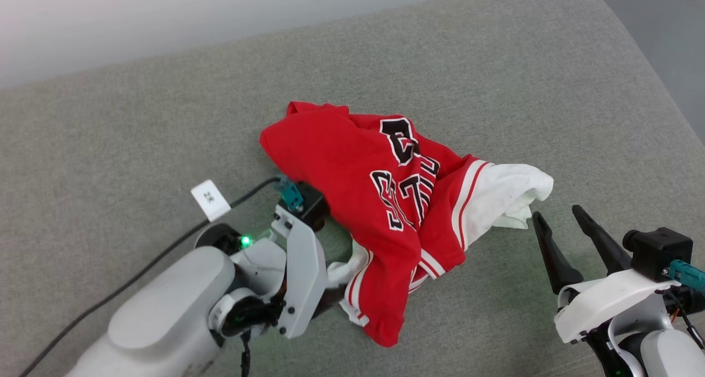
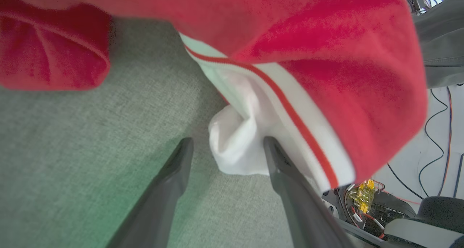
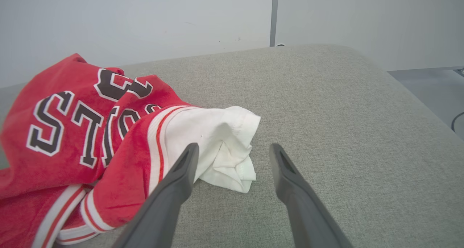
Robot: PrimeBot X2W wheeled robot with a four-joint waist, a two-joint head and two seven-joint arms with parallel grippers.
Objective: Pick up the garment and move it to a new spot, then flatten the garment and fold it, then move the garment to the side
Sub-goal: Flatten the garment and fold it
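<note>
1. Left gripper (image 2: 227,141): I read its two dark fingers as spread apart, gripping nothing. A bunched white sleeve (image 2: 235,146) sits directly ahead, between the fingertips and up against the right-hand one. I cannot tell whether cloth and finger touch. The striped trim and the red body of the garment (image 1: 358,162) hang over and past the fingertips, ahead and to their right.

2. Right gripper (image 3: 233,146): its two fingers also stand apart and empty. The second white sleeve (image 3: 214,139) lies just ahead, offset towards its left finger, whose tip overlaps the cloth in the wrist view. The gap ahead of its right finger is bare grey upholstery. The lettered red body lies further off, ahead and to the left.

3. Governing relation: the jersey is a crumpled heap on the grey cushion (image 1: 495,90) between the two grippers. Its widest spread runs from sleeve to sleeve, that is, across from one gripper to the other. I judge the left arm nearer, since its sleeve is already within the jaw span. The right arm needs a short advance, forward and to the left.

4. Count:
- one garment
- two white sleeves
- two grippers with two fingers each
- one black cable (image 1: 137,278) carrying one white tag (image 1: 210,199), beside the left wrist

5. Beyond the heap, the cushion runs on to a pale wall.
</note>
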